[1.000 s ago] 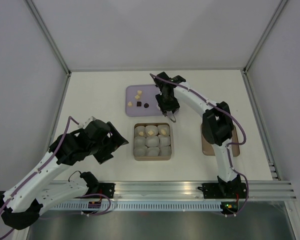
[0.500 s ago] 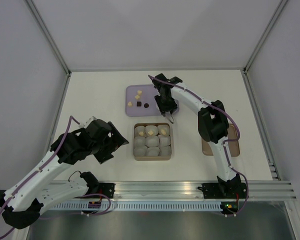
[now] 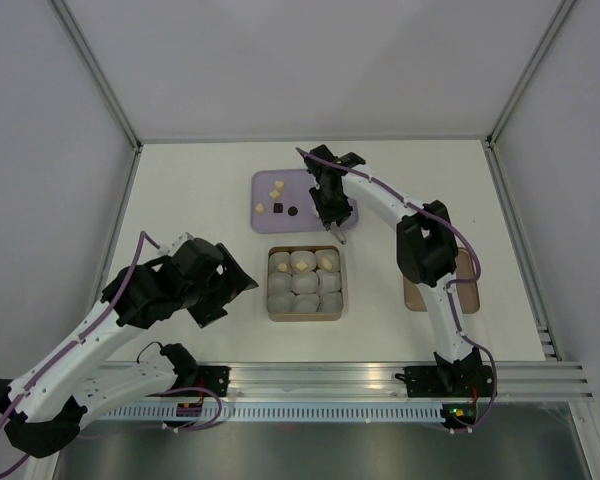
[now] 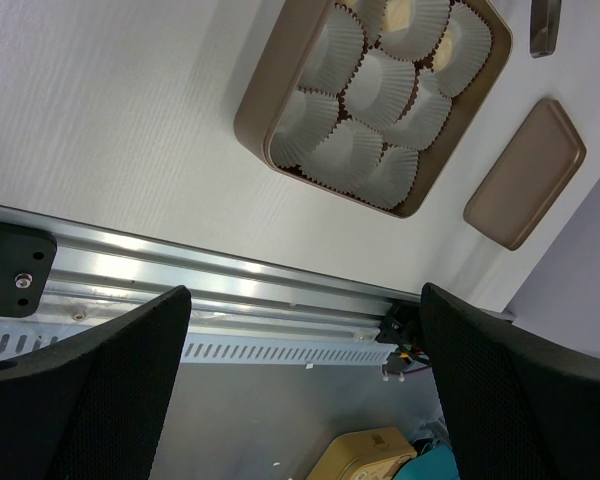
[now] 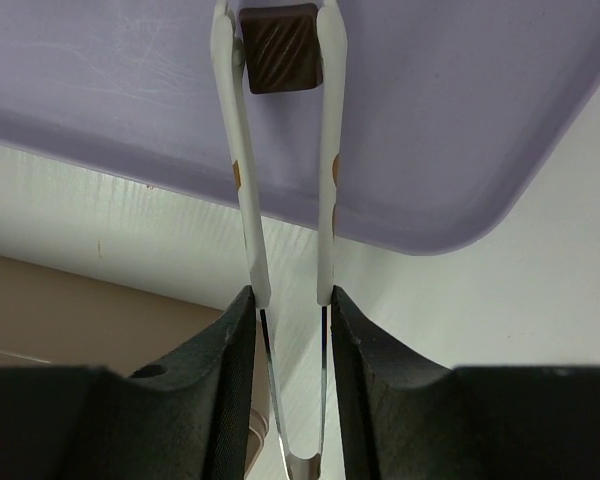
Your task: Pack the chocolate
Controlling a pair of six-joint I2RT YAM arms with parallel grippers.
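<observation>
Brown and square: one piece of the chocolate (image 5: 283, 62), top middle of the right wrist view, flat on the purple tray (image 5: 460, 120), caught between the two white tips of the tongs (image 5: 327, 150). Lower down, the right gripper (image 5: 291, 300), both black fingers (image 5: 220, 370) pressed tight on the tongs. As for the left gripper (image 4: 305, 340), fingers wide apart at both bottom corners of the left wrist view, holding nothing.

Now for the risks. Squeeze too softly and lose the piece on the way up. Squeeze too hard and maybe pop it out sideways, or dent it. Might also twist in those thin tips and drop beside the box (image 3: 307, 318), middle of the top view, instead of into a white cup (image 3: 305, 283). Better to aim for a bare cup, not a top-row one with a pale piece (image 3: 327, 262) already inside. Careful too of knocking the other pieces (image 3: 277, 188) at the left of the tray.
</observation>
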